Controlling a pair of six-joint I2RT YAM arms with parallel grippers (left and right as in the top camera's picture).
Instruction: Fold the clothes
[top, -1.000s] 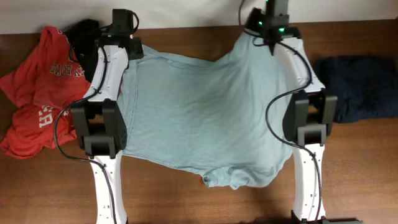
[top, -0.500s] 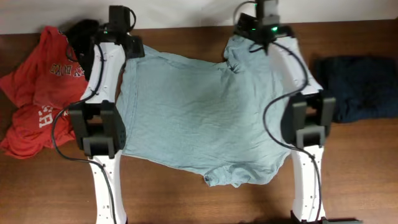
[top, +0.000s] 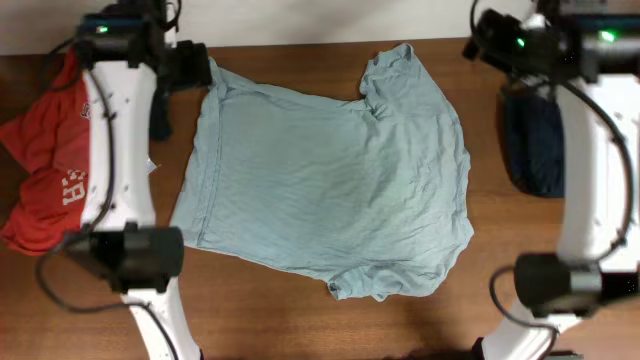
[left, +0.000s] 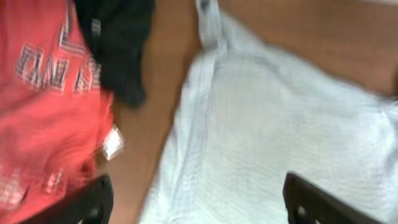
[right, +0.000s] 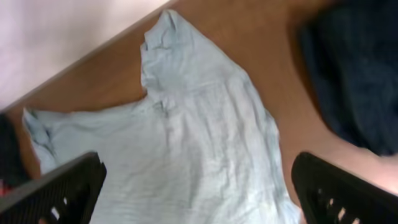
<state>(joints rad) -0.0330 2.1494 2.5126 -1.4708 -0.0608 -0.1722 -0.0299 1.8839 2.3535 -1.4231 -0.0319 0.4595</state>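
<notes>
There is one plain pale grey-blue cotton T-shirt (top: 320, 190) on one brown wooden table (top: 260, 322). Left of the T-shirt are a red cotton heap with white lettering (top: 40, 190), one tee or two, I cannot tell, and one black cloth garment (left: 118, 43); right of it is one navy cloth garment (top: 535, 140). Two white robot arms flank it, the left arm (top: 112, 150) and the right arm (top: 590, 170).

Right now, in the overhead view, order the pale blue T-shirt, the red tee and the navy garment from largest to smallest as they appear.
1. pale blue T-shirt, by far.
2. red tee.
3. navy garment.
The last two are partly hidden, so their order is less sure.
</notes>
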